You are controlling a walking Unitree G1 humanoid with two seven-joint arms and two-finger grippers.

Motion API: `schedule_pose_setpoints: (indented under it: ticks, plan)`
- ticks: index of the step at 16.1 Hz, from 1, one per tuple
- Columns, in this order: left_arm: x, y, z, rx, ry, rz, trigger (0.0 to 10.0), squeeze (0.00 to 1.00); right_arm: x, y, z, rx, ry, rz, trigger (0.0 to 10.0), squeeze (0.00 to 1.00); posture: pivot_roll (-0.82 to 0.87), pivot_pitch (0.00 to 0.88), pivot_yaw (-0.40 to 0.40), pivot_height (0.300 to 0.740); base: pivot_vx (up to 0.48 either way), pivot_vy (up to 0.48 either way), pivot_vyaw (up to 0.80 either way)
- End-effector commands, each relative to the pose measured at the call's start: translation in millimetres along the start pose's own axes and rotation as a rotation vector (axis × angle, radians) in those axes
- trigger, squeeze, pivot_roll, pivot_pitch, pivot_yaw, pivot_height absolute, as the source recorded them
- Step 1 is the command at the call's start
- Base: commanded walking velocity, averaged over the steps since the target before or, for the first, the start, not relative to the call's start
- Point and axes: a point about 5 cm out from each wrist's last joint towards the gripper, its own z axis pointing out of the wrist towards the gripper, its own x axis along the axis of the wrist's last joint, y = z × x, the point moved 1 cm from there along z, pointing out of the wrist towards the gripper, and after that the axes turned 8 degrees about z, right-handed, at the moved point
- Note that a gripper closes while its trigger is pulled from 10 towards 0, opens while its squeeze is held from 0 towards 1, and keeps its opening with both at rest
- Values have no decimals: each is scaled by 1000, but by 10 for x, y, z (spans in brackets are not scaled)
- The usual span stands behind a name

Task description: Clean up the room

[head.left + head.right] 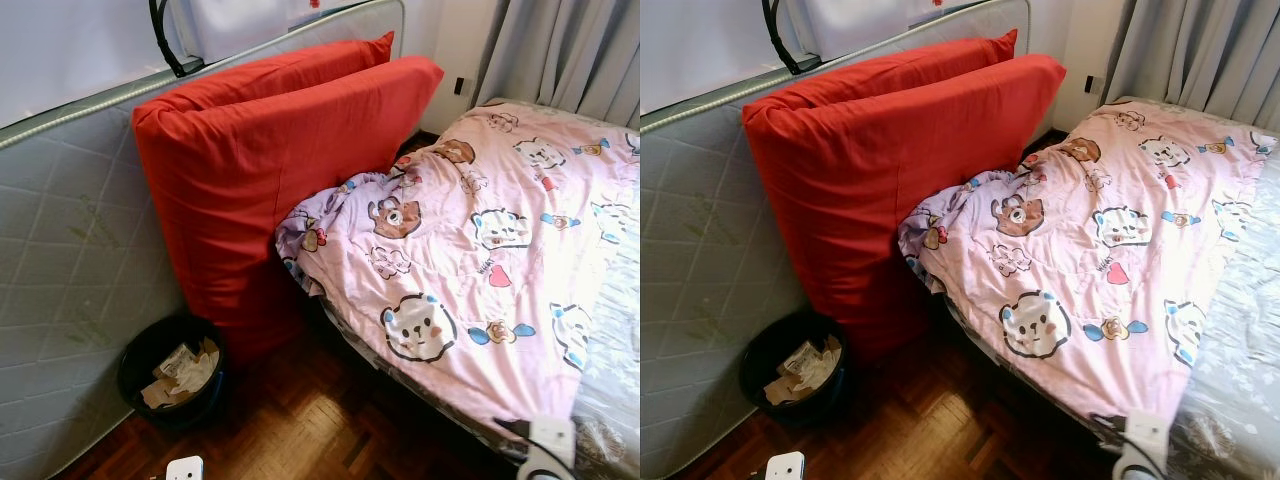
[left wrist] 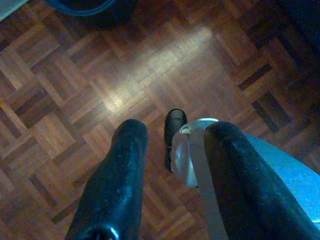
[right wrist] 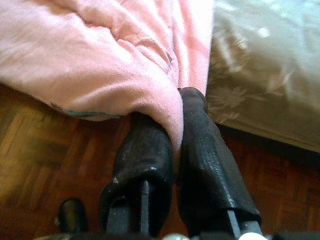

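Observation:
A pink cartoon-print blanket [image 1: 470, 250] lies spread over the bed, its near edge hanging toward the parquet floor [image 1: 300, 420]. In the right wrist view my right gripper [image 3: 177, 107] is shut on that blanket's edge [image 3: 100, 55], a fold of cloth pinched between the two black fingers. Beside it shows the grey flowered sheet [image 3: 265, 70]. My right wrist [image 1: 548, 445] sits at the bed's near corner. My left gripper [image 2: 177, 132] hangs open above the bare wood floor, holding nothing.
One big red folded mattress leans against a grey mattress [image 1: 70, 250] stood on edge at the left. A black bin [image 1: 175, 370] with crumpled paper sits on the floor at their foot. Grey curtains [image 1: 570, 50] hang behind the bed.

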Motion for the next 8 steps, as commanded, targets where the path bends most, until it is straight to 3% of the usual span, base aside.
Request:
schedule_pose_setpoints:
  ticks: [1,8]
  plan:
    - [-32,-49,-11,3,-14,20,10000,0,22,63,12,-31,5,23,10000,0,-35,14,25,740,0,0,0]
    - [45,-124,13,21,-19,17,10000,0,35,85,20,-44,5,27,10000,0,-32,15,26,740,0,0,0]
